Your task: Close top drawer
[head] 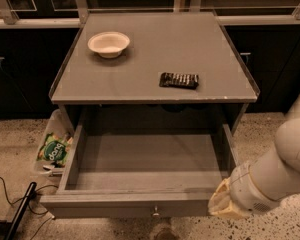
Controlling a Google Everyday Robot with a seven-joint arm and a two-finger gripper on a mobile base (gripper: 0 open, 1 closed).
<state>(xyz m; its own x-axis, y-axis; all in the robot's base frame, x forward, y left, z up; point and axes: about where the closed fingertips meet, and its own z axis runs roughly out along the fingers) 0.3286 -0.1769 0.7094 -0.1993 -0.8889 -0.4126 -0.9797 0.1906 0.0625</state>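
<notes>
The top drawer (140, 204) is pulled far out from under the grey table top. Its shallow grey box is empty, and a small metal knob (154, 213) sits at the centre of its front panel. My gripper (221, 204) is at the drawer's front right corner, at the end of the white arm (280, 171) that comes in from the right. The pale gripper end is right against the corner of the front panel. The other drawers are out of view.
On the table top (155, 54) stand a white bowl (108, 43) at the back left and a dark snack bar (179, 80) near the front right. A bin with a green packet (54, 149) stands left of the drawer. Black cables (10, 204) lie on the speckled floor.
</notes>
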